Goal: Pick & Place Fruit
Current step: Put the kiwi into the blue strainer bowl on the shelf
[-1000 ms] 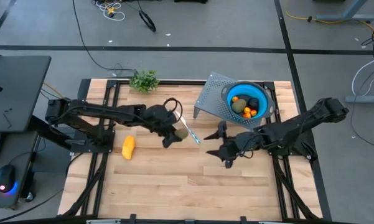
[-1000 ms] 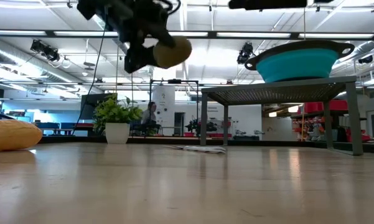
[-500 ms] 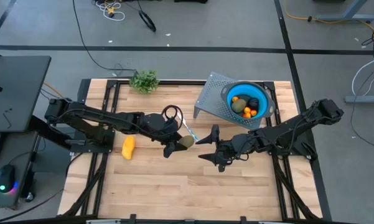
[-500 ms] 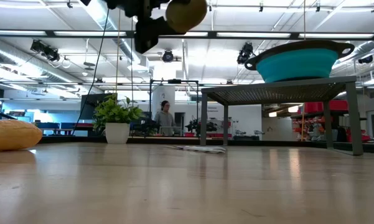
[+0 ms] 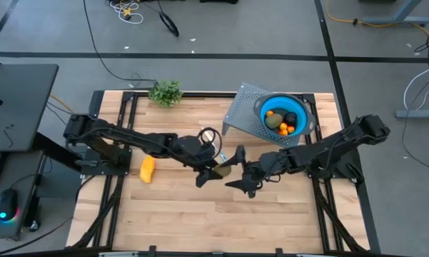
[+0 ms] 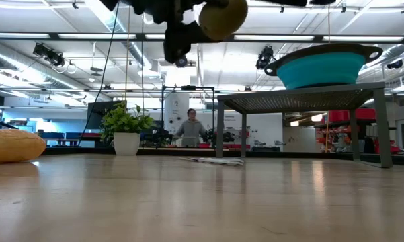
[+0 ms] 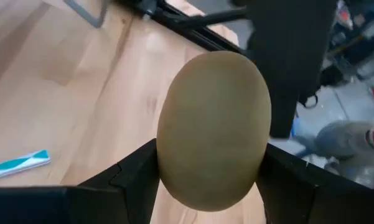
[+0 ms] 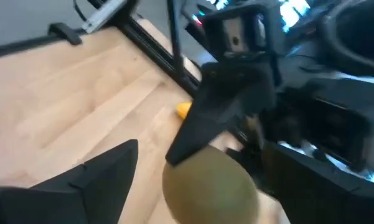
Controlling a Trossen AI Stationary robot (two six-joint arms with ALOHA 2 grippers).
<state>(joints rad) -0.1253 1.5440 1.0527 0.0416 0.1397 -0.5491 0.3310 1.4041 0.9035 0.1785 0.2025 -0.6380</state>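
High view: the left gripper (image 5: 215,171) sits over the middle of the wooden table (image 5: 171,214), fingers clamped on an olive-brown oval fruit (image 5: 225,171). The right gripper (image 5: 237,168) faces it from the other side, fingers spread wide with the fruit between them, though contact cannot be told from above. The yellow oblong fruit (image 5: 148,168) lies near the table's left edge. At the back right corner, a blue bowl (image 5: 298,106) sits on a grey perforated stand (image 5: 241,111), holding another olive-brown oval (image 5: 274,121), a dark round fruit (image 5: 291,119) and tiny orange-red pieces (image 5: 270,113). A potted green plant stands at the back edge, and a knife (image 5: 218,154) lies just behind the grippers.

Low view: the olive-brown fruit (image 6: 222,18) hangs high above the tabletop in dark fingers. The yellow fruit (image 6: 15,146) rests at the left edge, and the bowl (image 6: 321,66) is up on its stand (image 6: 302,103). A person (image 6: 191,128) stands in the room beyond.

Left wrist view: the oval (image 7: 213,127) sits gripped between both dark fingers (image 7: 134,174), with the knife's blue handle (image 7: 18,163) on the wood below.

Right wrist view: the right fingers (image 8: 106,168) stand apart around the oval (image 8: 210,186), and the left gripper (image 8: 227,115) holds it from the far side.
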